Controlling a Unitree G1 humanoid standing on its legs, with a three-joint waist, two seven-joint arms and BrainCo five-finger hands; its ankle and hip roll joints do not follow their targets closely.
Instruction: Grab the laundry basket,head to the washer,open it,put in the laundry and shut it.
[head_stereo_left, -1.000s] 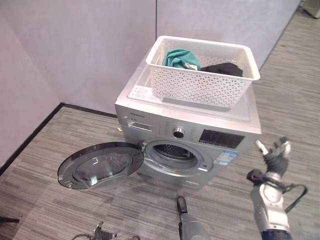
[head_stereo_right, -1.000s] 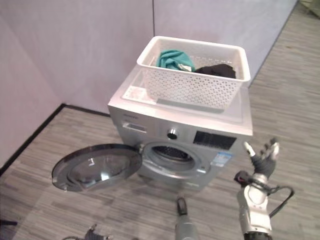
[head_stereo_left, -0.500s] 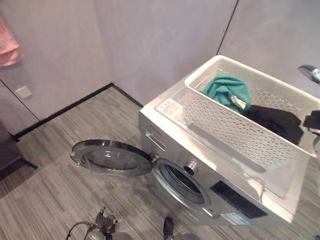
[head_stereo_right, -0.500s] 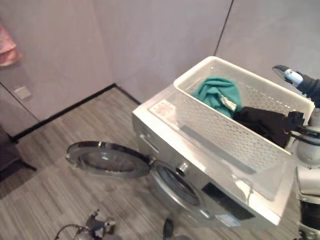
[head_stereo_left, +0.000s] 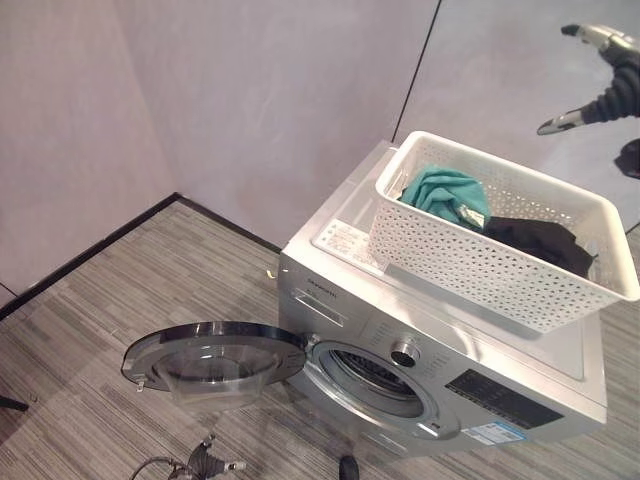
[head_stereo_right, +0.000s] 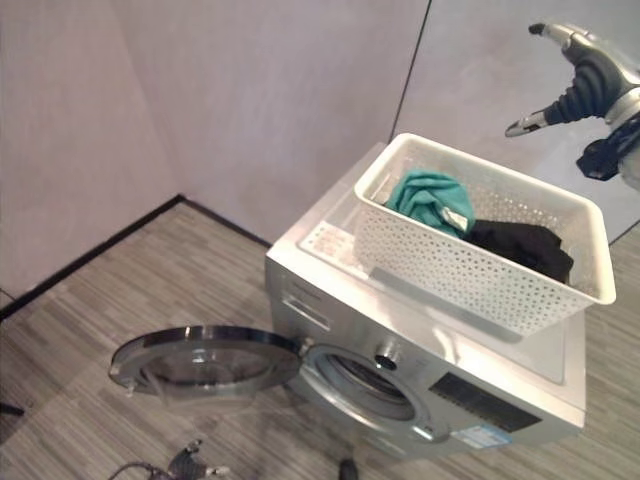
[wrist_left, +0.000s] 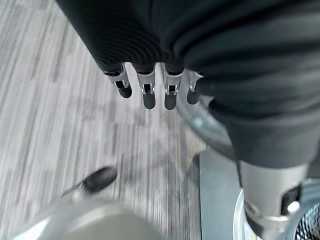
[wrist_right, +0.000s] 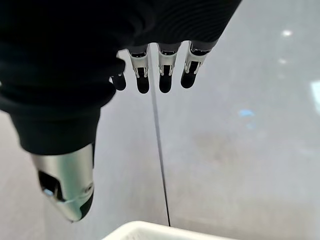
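The basket is set on the washer, door swung open. The right hand is raised above the basket's far end, fingers relaxed, nothing held; the clothes lie below it.

Your right hand is raised high at the upper right of the head views, its fingers and thumb spread apart and holding nothing; the dark ribbed cover wraps the palm side of the hand and the base of the thumb. From its own wrist camera, the right fingers extend straight in a row, with the thumb set apart from them. Your left hand hangs low, its fingers also straight and relaxed, the thumb well clear of them and nothing gripped.
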